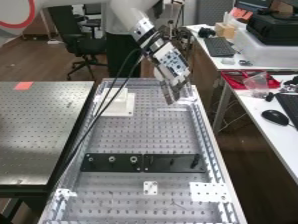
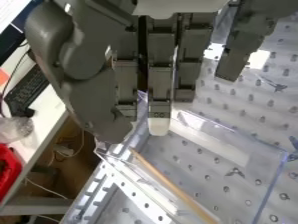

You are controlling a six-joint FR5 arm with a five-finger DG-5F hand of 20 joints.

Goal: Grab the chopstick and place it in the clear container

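Observation:
The hand [image 1: 174, 89] hangs over the far right part of the metal bench in the high view. Seen from the wrist, the hand [image 2: 159, 82] has its fingers fairly straight, with the thumb apart from them and nothing held. Below the fingertips stands the clear container [image 2: 271, 186], a see-through box with thin walls. A tan wooden chopstick [image 2: 169, 184] lies at a slant within the container's outline, one end close to a wall near the thumb. Whether it rests on the floor or leans on the wall, I cannot tell.
A white block on a plate [image 1: 120, 107] stands left of the hand. Black fixture bars [image 1: 143, 163] cross the bench's middle, with white plates nearer the front. A side desk [image 1: 256, 107] on the right carries a mouse, a keyboard and a red tray [image 1: 233, 80].

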